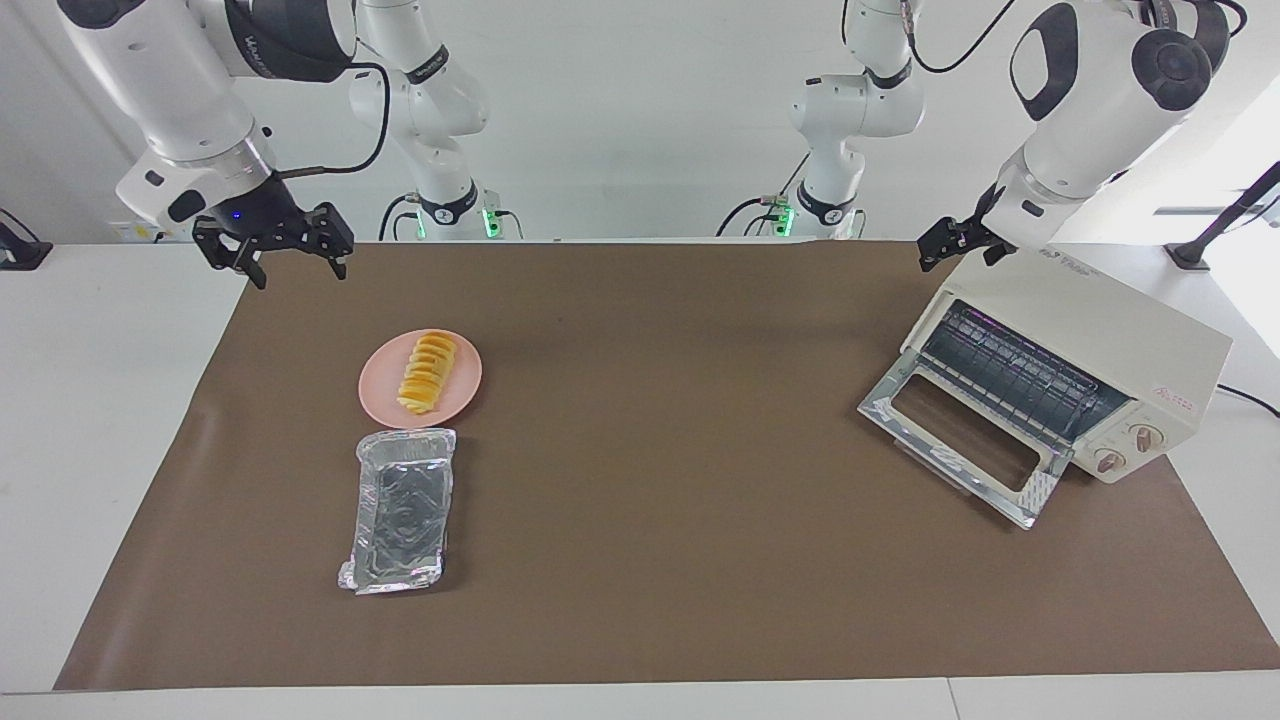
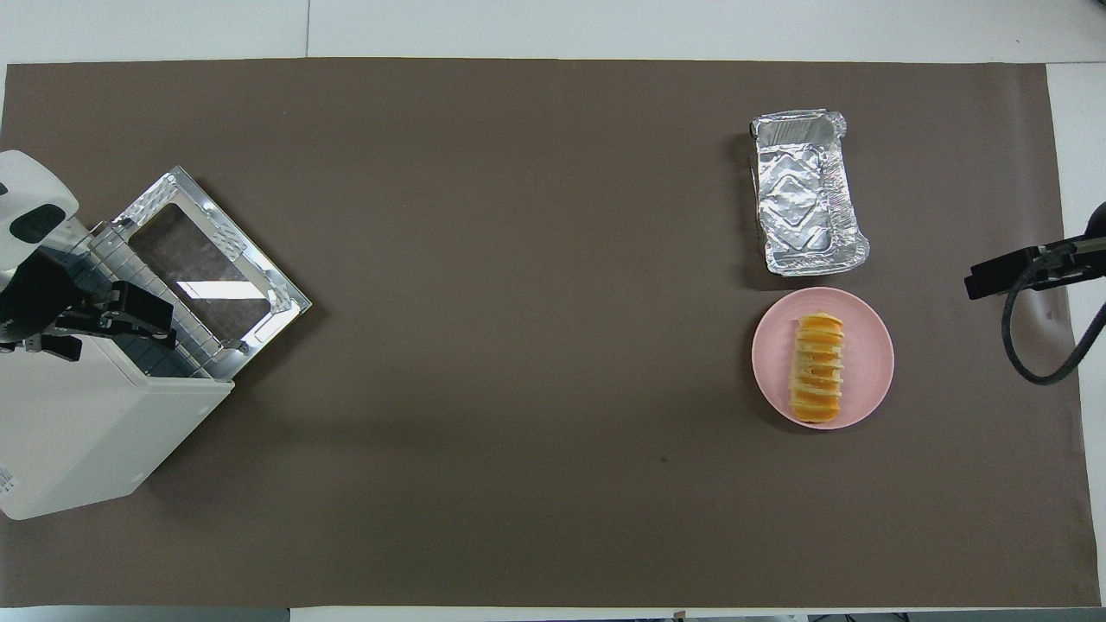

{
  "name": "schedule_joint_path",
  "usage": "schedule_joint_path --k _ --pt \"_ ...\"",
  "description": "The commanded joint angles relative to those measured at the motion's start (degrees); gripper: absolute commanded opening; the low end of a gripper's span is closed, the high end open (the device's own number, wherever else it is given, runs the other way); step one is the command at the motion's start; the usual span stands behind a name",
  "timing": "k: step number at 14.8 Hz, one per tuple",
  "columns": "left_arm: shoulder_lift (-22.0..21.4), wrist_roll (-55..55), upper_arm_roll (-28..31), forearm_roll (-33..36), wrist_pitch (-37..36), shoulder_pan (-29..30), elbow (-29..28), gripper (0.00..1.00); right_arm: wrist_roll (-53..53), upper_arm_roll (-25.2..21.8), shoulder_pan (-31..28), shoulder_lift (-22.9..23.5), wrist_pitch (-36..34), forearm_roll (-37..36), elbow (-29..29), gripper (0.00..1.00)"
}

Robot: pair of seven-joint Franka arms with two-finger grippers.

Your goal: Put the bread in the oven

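Facing view: the bread (image 1: 428, 373) lies lengthwise on a pink plate (image 1: 378, 392) toward the right arm's end of the bench (image 1: 640, 500), with a foil tray (image 1: 400, 508) just beside the plate and farther from the robots. The arrangement suggests the loaf is set out for pick-up within the right arm's reach. The oven (image 1: 1090, 345) stands toward the left arm's end, its glass door (image 1: 965, 440) dropped open and the wire rack exposed, so the cavity is ready to receive the loaf. The right claw (image 1: 297, 260) hangs with its jaws wide and empty over the brown mat's side edge at the right arm's end, well apart from the bread, which lies farther in toward the mat's middle. The left claw (image 1: 962, 243), likewise spread and empty, waits over the oven's top corner. Overhead view: the bread (image 2: 819, 369) and plate (image 2: 868, 363) sit nearer the robots than the tray (image 2: 804, 192). The left claw (image 2: 108, 318) overlaps the oven (image 2: 78, 432) beside its open door (image 2: 207, 276). Of the right arm, only a dark part and cable show at the frame's edge.
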Motion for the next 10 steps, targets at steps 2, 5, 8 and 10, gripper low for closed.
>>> schedule_joint_path --k 2,5,8,10 --pt "-0.8 0.1 -0.3 0.4 0.6 0.4 -0.5 1.00 -1.0 0.7 -1.1 0.3 0.4 0.8 0.2 1.00" --pt "-0.8 0.1 -0.3 0.4 0.6 0.4 -0.5 1.00 -0.7 0.7 -0.6 -0.7 0.4 0.8 -2.2 1.00" --pt "-0.8 0.1 -0.3 0.4 0.5 0.4 -0.5 1.00 -0.8 0.9 -0.1 -5.0 6.0 0.8 -11.7 1.00" --pt "-0.8 0.1 -0.3 0.4 0.5 0.4 -0.5 1.00 0.0 1.4 1.0 -9.4 14.7 0.9 -23.5 1.00"
